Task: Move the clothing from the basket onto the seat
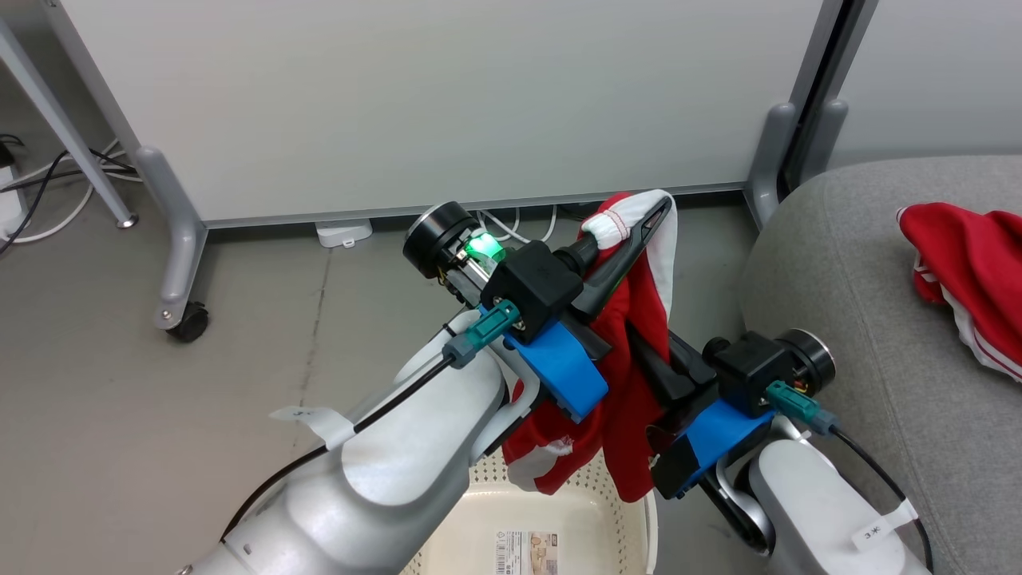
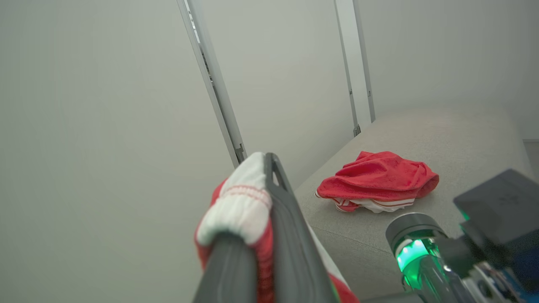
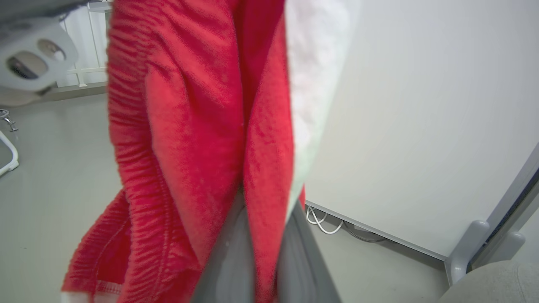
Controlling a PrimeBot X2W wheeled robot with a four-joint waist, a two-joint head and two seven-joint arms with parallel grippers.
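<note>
Red garment (image 1: 639, 319) hangs centre frame over basket (image 1: 591, 495), long axis running from white cuff at upper centre down to hem at lower centre; left gripper (image 1: 639, 228) pinches the cuff, right gripper (image 1: 655, 367) clamps mid-cloth; seat (image 1: 846, 263) lies frame right, right arm nearer.

Two red garments (image 1: 643, 307) (image 1: 970, 255), one basket (image 1: 592, 482), one seat (image 1: 862, 319).

Office or lab-type rm: white partition panels (image 1: 447, 104) on wheeled feet (image 1: 182, 275), bare grey floor (image 1: 120, 383), loose cables (image 1: 49, 177) at left, grey sofa seat (image 1: 870, 319) at rt.
</note>
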